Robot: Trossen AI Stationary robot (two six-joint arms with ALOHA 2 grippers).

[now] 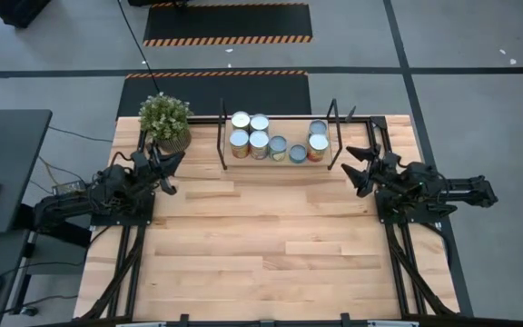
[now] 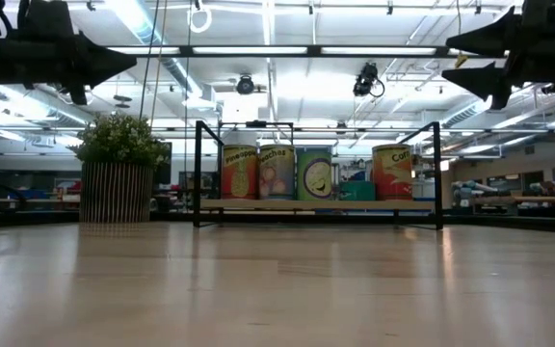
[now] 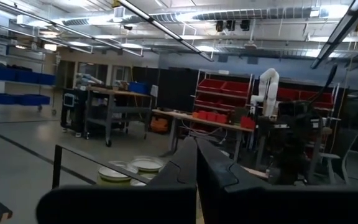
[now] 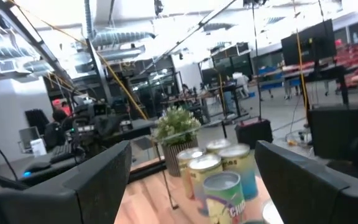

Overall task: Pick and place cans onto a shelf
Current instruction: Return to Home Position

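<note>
- The cans (image 1: 259,141) all stand upright on the shelf (image 2: 335,204). Four are packed in a block at its left end, a tall one and a flatter one sit in the middle and two more stand toward its right end. Grouping them close probably leaves each one steady and the board fully used.
- They are small tin cylinders with shiny round tops and bright paper labels, smooth-sided and easy to roll if tipped.
- The shelf is a low, pale wooden board held between two thin black metal end frames, so it is open at the front, where the arms can reach in.
- The left gripper (image 1: 172,163) hangs above the counter (image 1: 271,245), off the shelf's left end and well apart from it. Its fingers are pressed together on nothing.
- The right gripper (image 1: 352,168) hangs off the shelf's right end, also raised. Its fingers are spread wide and hold nothing.
- Both arms look drawn back to rest, which fits a job that is finished, since every can in view is on the shelf.
- A leafy potted plant (image 1: 164,118) in a ribbed pot stands just beyond the shelf's left frame.
- The counter is made of smooth, light wood strips.
</note>
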